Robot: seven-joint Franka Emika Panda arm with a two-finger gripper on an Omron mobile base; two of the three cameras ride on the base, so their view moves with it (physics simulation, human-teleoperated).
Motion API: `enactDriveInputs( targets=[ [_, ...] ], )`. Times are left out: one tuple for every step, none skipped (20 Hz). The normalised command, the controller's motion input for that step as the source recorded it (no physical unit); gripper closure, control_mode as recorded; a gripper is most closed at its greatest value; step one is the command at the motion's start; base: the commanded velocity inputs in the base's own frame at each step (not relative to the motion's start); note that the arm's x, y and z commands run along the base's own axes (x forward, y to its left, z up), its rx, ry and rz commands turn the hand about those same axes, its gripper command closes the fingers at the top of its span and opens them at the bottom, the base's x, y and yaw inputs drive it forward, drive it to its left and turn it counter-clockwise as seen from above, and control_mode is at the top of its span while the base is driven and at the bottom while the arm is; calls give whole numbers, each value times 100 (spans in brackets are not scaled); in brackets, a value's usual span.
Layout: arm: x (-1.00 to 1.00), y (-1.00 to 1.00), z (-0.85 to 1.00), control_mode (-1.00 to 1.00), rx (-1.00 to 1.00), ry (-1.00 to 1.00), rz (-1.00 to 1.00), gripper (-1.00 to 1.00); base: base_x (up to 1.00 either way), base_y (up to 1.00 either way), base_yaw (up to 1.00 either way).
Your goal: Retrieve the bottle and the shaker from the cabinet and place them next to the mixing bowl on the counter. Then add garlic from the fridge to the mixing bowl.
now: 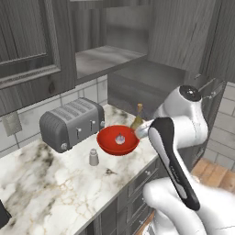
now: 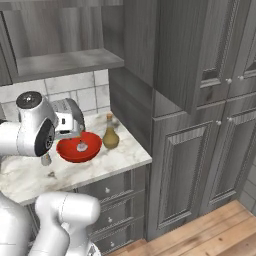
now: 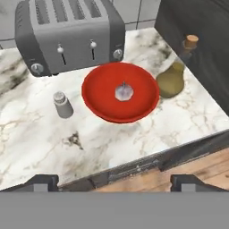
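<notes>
The red mixing bowl (image 3: 134, 107) (image 1: 108, 143) (image 2: 67, 152) sits on the marble counter (image 3: 36, 134) (image 1: 46, 183) with the whitish garlic (image 3: 124, 91) (image 1: 120, 138) (image 2: 82, 146) in its middle. The amber bottle (image 3: 172, 78) (image 1: 137, 118) (image 2: 110, 135) stands upright just right of the bowl. The grey-white shaker (image 3: 63, 104) (image 1: 93, 157) stands upright to its left. My gripper (image 3: 115, 181) hangs open and empty above the counter's front edge, apart from the bowl. The cabinet's open shelf niche (image 1: 105, 57) (image 2: 60, 62) is above. The fridge is out of view.
A grey toaster (image 3: 67, 33) (image 1: 71, 124) stands behind the bowl against the tiled wall. A dark tall panel (image 3: 197, 27) (image 2: 132, 105) closes the counter's right end, close behind the bottle. Grey drawers (image 2: 107, 192) run under the counter, over a wooden floor (image 2: 210, 235).
</notes>
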Motion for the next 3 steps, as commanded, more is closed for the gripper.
enactDriveInputs(
  targets=[
    [-78,0,78,-100,0,-16,0,-100,0,0,0],
    [-78,0,79,-100,0,-17,0,-100,0,0,0],
    [-76,0,77,-100,0,-17,0,-100,0,0,0]
  ],
)
